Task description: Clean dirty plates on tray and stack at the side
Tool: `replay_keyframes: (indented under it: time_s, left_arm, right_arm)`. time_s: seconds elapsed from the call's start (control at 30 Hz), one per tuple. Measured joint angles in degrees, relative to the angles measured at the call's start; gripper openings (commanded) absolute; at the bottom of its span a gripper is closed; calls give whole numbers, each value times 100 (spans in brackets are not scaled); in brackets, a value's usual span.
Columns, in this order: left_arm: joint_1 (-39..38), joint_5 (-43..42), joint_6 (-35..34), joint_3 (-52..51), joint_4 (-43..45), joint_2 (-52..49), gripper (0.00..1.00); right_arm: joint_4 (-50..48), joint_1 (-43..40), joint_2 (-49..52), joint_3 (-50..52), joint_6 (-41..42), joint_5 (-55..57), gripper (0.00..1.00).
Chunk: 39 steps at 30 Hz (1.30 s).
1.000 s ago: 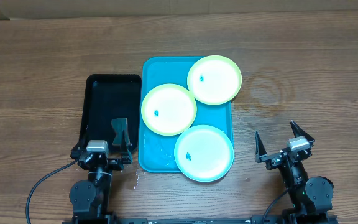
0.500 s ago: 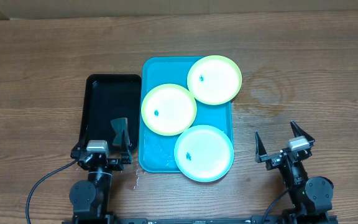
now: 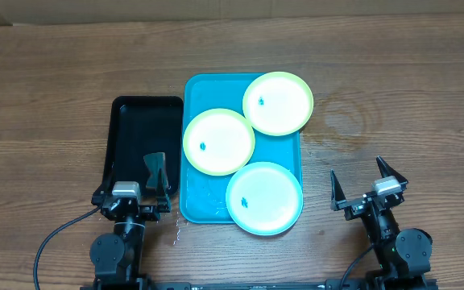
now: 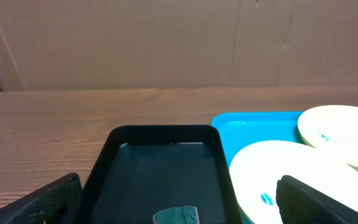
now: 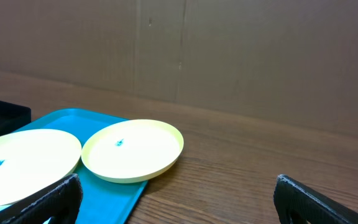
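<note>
3 plates on tray | L gripper, R gripper wide, empty

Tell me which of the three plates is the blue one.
The plate nearest the robot, at the tray's near right corner. Its rim is light blue; the middle plate and the far plate have yellow-green rims.

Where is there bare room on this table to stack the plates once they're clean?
Widest: bare brown wooden table right of the large turquoise plastic tray. Also free: the strip beyond both trays, and left of the black rectangular tray. Crowded: three round plastic plates nearly fill the turquoise tray.
</note>
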<state>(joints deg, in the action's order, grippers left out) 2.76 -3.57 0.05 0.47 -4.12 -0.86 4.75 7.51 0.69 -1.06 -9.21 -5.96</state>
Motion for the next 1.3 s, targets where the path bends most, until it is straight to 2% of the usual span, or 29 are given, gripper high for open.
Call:
replay_keyframes:
  time_s: [1.3]
  left_arm:
    - [0,0,0,0,2,0,100]
  right_arm:
    - [-9,0,0,0,72,-4,100]
